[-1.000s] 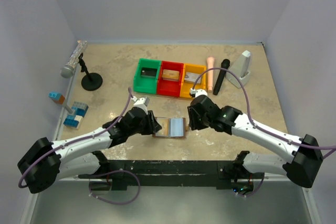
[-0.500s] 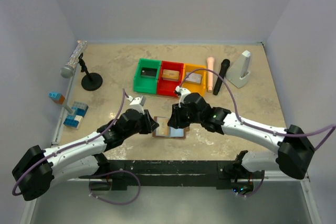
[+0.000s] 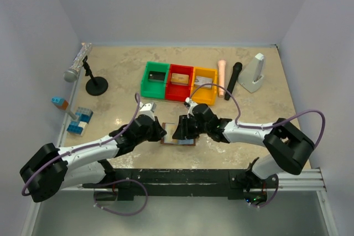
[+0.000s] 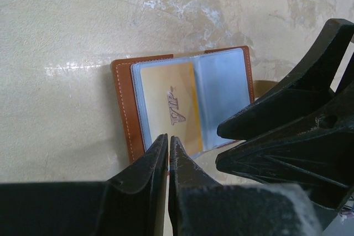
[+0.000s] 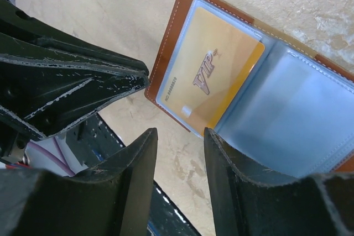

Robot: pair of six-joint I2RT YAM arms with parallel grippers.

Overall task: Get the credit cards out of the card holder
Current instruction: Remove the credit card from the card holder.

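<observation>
The card holder (image 4: 121, 103) lies open on the table, brown leather with a grey-blue clear lining. A tan-gold credit card (image 4: 168, 106) marked VIP sits in its left pocket. It also shows in the right wrist view (image 5: 213, 73), inside the holder (image 5: 170, 40). My left gripper (image 4: 167, 137) is shut, its tips at the holder's near edge, with nothing seen between them. My right gripper (image 5: 180, 132) is open and empty, just above the holder's near edge beside the card. In the top view the holder (image 3: 169, 137) is mostly hidden under both grippers: the left (image 3: 162, 131) and the right (image 3: 178, 132).
Green bin (image 3: 145, 79), red bin (image 3: 171, 82) and yellow bin (image 3: 213, 88) stand in a row behind the holder. A microphone on a stand (image 3: 88, 73) and blue blocks (image 3: 79, 121) are at the left. A pink tube (image 3: 221, 75), a black microphone (image 3: 233, 80) and a white wedge (image 3: 255, 73) are at the right.
My right gripper has swung left from beside the holder's right edge to over the holder. The left gripper has stayed at the holder's left side.
</observation>
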